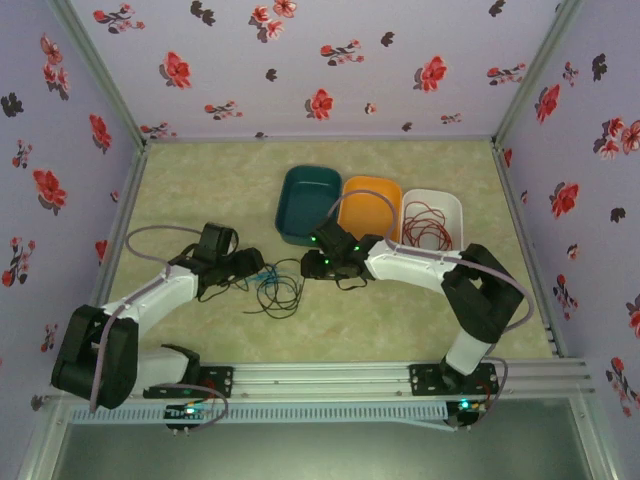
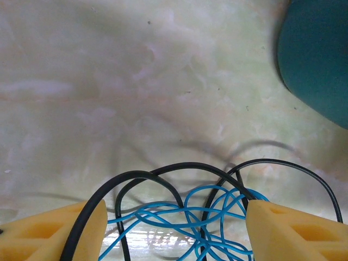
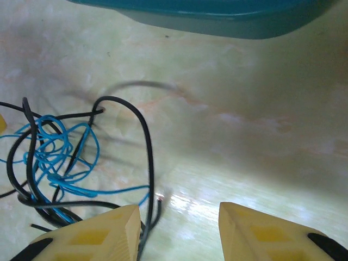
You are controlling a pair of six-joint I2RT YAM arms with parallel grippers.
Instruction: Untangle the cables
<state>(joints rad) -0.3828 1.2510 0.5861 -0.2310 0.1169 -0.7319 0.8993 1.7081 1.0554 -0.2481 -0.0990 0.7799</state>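
Note:
A small tangle of cables lies on the table between the two arms: blue cable (image 1: 265, 274) and black cable (image 1: 283, 297) looped together. My left gripper (image 1: 250, 266) sits low at the tangle's left edge. In the left wrist view its yellow fingers (image 2: 60, 231) stand wide apart, and the blue cable (image 2: 217, 209) and black cable (image 2: 163, 175) loops lie between them, not pinched. My right gripper (image 3: 179, 213) is open just right of the tangle. A black cable (image 3: 148, 157) runs past its left finger (image 3: 95, 234). A red cable (image 1: 428, 228) is coiled in the white tray (image 1: 455, 205).
Three trays stand in a row behind the tangle: teal tray (image 1: 308, 203), orange tray (image 1: 368, 205) and the white one. The teal tray's wall (image 3: 217, 13) is close ahead of my right gripper. Flowered walls enclose the table.

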